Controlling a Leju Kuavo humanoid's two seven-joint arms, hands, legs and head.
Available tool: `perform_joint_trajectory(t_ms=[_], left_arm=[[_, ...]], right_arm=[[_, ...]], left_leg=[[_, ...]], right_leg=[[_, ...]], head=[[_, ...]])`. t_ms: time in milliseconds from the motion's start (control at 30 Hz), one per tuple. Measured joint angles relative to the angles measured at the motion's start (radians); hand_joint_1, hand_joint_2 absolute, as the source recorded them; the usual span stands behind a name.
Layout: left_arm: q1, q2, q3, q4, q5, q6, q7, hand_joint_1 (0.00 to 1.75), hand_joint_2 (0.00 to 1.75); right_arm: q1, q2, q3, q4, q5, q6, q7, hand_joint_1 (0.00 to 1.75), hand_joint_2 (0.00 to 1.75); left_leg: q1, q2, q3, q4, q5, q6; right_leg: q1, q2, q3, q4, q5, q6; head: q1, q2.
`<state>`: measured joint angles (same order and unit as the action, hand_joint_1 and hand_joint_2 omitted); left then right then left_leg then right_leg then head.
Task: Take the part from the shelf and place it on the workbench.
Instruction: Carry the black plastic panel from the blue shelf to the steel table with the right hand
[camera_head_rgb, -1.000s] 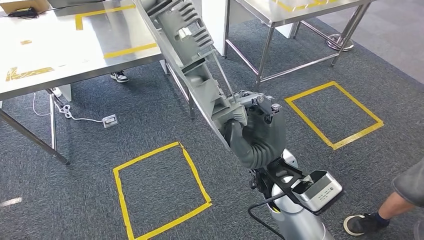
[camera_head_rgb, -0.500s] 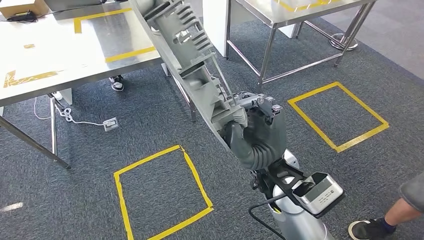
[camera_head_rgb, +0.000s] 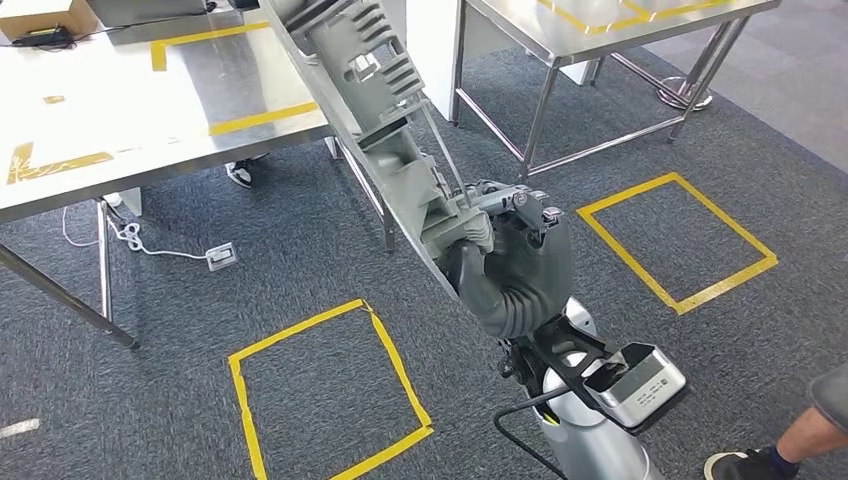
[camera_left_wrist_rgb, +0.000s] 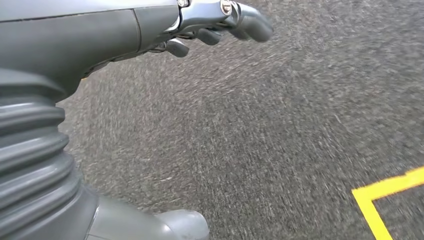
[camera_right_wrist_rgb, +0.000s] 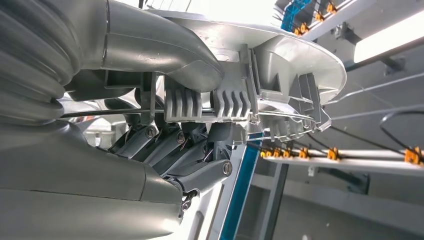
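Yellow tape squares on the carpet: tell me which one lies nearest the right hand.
The yellow square right of the arm, near the far table's legs. The right hand, gripping the grey part, sits closer to it than to the square at lower left.

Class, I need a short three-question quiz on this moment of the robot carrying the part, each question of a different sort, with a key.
1. True or false: the part already lies on the workbench.
2. Which hand holds the part? A) left B) right C) both
3. Fill in: the left hand hangs over grey ____ with yellow tape.

Key: 1 false: the right hand holds it tilted above the floor. 2 B. 3 carpet.
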<state>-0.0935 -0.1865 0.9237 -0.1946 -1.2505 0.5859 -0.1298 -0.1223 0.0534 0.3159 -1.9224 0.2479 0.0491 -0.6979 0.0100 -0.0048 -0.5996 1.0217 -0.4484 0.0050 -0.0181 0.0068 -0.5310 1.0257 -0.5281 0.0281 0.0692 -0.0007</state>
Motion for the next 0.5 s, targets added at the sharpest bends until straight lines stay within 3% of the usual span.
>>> perform_joint_trajectory(t_ms=[67,133,167,200,233,300,333,367,433,500], left_arm=[[-0.001,0.001,0.001,-0.001,0.002,0.0,-0.001,0.0,1.75],[-0.001,0.001,0.002,-0.001,0.003,0.0,-0.002,0.0,1.75],[-0.001,0.001,0.003,-0.001,0.003,0.0,-0.002,0.0,1.75],[-0.001,0.001,0.005,-0.001,0.004,0.0,-0.002,0.0,1.75],[-0.001,0.002,0.007,-0.001,0.004,0.0,-0.002,0.0,1.75],[-0.002,0.001,0.008,-0.001,0.005,0.0,-0.002,0.0,1.75],[-0.002,0.0,0.008,-0.001,0.005,0.0,-0.002,0.0,1.75],[-0.003,0.0,0.008,-0.001,0.005,0.0,-0.002,0.0,1.75],[-0.003,-0.001,0.008,-0.001,0.006,0.0,-0.002,0.0,1.75],[-0.004,-0.001,0.009,-0.002,0.006,0.0,-0.001,0.0,1.75]], right_arm=[[0.0,0.0,0.0,0.0,-0.001,-0.001,0.0,1.66,1.75],[0.0,0.0,0.0,0.0,-0.002,-0.001,0.0,1.66,1.75],[0.0,0.0,0.0,0.001,-0.002,-0.001,0.0,1.66,1.75],[0.0,0.0,0.0,0.001,-0.002,-0.001,0.0,1.66,1.75],[0.0,0.0,0.0,0.002,-0.003,-0.002,0.0,1.66,1.75],[0.0,0.0,0.0,0.002,-0.003,-0.002,0.0,1.66,1.75],[-0.001,0.0,0.0,0.002,-0.003,-0.003,0.0,1.66,1.75],[-0.001,0.0,0.0,0.002,-0.003,-0.004,0.0,1.66,1.75],[-0.002,0.0,0.0,0.002,-0.003,-0.008,0.0,1.66,1.75],[-0.001,0.0,0.0,0.001,-0.004,-0.013,0.0,1.66,1.75]], left_leg=[[0.002,0.0,0.007,-0.003,-0.004,0.012],[-0.001,0.0,0.011,-0.002,-0.011,0.018],[-0.002,0.0,0.015,-0.002,-0.016,0.02],[-0.004,-0.001,0.021,-0.001,-0.02,0.02],[-0.005,-0.001,0.028,-0.001,-0.026,0.019],[-0.007,-0.003,0.045,-0.001,-0.038,0.015],[-0.009,-0.003,0.051,0.0,-0.044,0.01],[-0.01,-0.003,0.054,-0.001,-0.05,0.005],[-0.01,-0.002,0.058,-0.004,-0.057,-0.006],[-0.009,0.0,0.06,0.004,-0.067,-0.017]], right_leg=[[-0.001,-0.002,-0.046,0.093,-0.044,0.008],[0.0,-0.003,-0.134,0.237,-0.094,0.01],[0.001,-0.003,-0.168,0.281,-0.097,0.009],[0.001,-0.003,-0.183,0.287,-0.079,0.006],[0.002,-0.003,-0.176,0.25,-0.04,0.002],[0.008,-0.004,-0.12,0.107,0.047,-0.012],[0.012,-0.005,-0.095,0.048,0.071,-0.019],[0.017,-0.006,-0.079,0.011,0.08,-0.025],[0.021,-0.005,-0.073,-0.004,0.075,-0.034],[0.014,-0.004,-0.06,-0.014,0.074,-0.043]], head=[[0.005,0.0],[0.008,0.0],[0.008,0.0],[0.008,0.0],[0.008,0.0],[0.008,0.0],[0.007,0.0],[0.007,0.0],[0.006,0.0],[0.005,0.0]])
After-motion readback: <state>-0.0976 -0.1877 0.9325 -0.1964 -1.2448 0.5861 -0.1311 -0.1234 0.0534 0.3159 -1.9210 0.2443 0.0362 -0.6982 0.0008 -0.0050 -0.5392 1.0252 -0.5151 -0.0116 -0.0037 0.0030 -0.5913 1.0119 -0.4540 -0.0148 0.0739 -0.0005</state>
